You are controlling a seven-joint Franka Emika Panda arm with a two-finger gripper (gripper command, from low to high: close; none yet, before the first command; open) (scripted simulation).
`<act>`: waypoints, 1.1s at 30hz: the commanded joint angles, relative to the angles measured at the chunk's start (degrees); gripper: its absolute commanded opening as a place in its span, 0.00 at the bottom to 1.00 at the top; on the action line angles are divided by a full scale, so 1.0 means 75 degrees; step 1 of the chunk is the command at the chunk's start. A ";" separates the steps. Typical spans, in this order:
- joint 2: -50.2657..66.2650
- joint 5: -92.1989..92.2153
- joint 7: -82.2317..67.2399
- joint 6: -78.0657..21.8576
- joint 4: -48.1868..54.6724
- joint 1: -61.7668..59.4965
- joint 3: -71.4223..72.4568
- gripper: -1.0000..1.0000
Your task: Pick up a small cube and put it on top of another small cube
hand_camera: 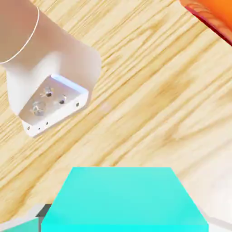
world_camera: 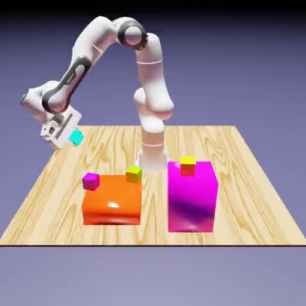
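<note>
— Wood grain, pale and streaky, is covering the whole table (world_camera: 239, 179) in the exterior view. What is sitting on it?

— Two big glossy blocks: an orange block (world_camera: 112, 200) that is low and wide, and a taller magenta block (world_camera: 192, 197) toward the exterior view's right. A tiny purple cube (world_camera: 91, 181) and a tiny lime-green cube (world_camera: 134, 174) are resting on the orange one, at its two back corners. A small red cube with a yellow top (world_camera: 187, 165) is sitting on the magenta one.

— And the pincer?

— The gripper (world_camera: 67, 138) is hanging above the table's far corner, at the exterior view's left, clamped on the small cyan cube (world_camera: 76, 138), which is lifted clear of the wood. The smooth white arm (world_camera: 149, 77) is arching over from its base.

— What is the hand view giving?

— The cyan cube (hand_camera: 124, 199) is filling the bottom, flat-faced and sharp-edged, pinched between the fingers (hand_camera: 45, 210), which are mostly hidden. Above it the wood is running diagonally. The arm's white base (hand_camera: 50, 86), with bolts in its plate, is showing at upper left, and a corner of the orange block (hand_camera: 213, 16) at upper right.
</note>
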 commanded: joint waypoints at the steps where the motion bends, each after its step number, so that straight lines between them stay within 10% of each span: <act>1: -0.0228 0.0026 0.0005 0.0032 -0.0087 0.0270 -0.0274 0.00; 33: -0.6250 0.1595 0.0680 0.1621 -0.2451 0.9118 -0.9114 0.00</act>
